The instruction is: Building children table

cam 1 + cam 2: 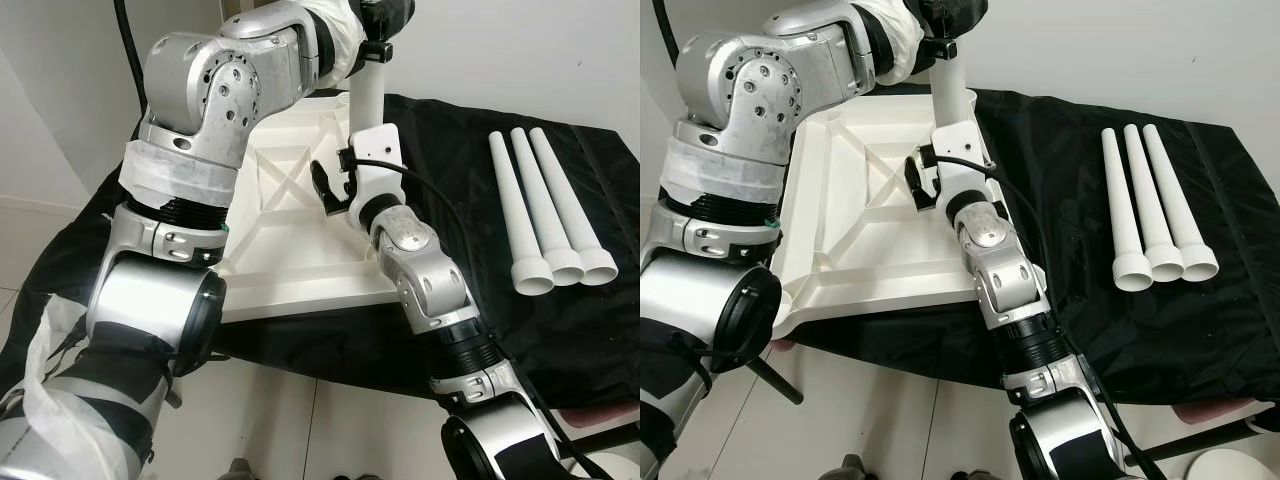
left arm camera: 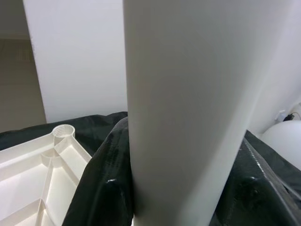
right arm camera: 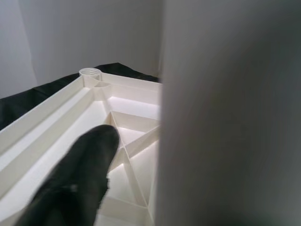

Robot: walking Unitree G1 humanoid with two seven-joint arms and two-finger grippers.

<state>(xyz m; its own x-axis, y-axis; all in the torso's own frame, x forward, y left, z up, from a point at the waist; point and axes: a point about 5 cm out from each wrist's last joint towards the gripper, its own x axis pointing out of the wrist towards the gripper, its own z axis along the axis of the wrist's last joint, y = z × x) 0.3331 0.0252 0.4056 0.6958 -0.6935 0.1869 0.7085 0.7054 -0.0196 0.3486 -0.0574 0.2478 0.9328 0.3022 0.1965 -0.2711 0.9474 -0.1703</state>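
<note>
Left eye view: a white plastic tabletop lies upside down on a black cloth spread over the desk, its ribbed underside facing up. One white leg is held upright over the right side of the tabletop. The left tool is at the top of that leg, with the silver left arm arching over the tabletop to reach it. In the left wrist view the leg stands close up between the black fingers, which press against it on both sides, so the left tool grips the leg.

The right tool sits lower, just beside the foot of the same leg, over the ribs of the tabletop, and the right arm reaches up from the near edge of the desk. In the right wrist view one black finger lies over the ribs with the leg alongside it; whether this tool is open or closed on the leg I cannot tell.

Both wrist views also show a threaded round socket at a corner of the tabletop, with no leg in it.

Three more white legs lie side by side on the black cloth to the right, well apart from the tabletop, their wide flared ends toward the near edge. They touch one another only at those ends.
</note>
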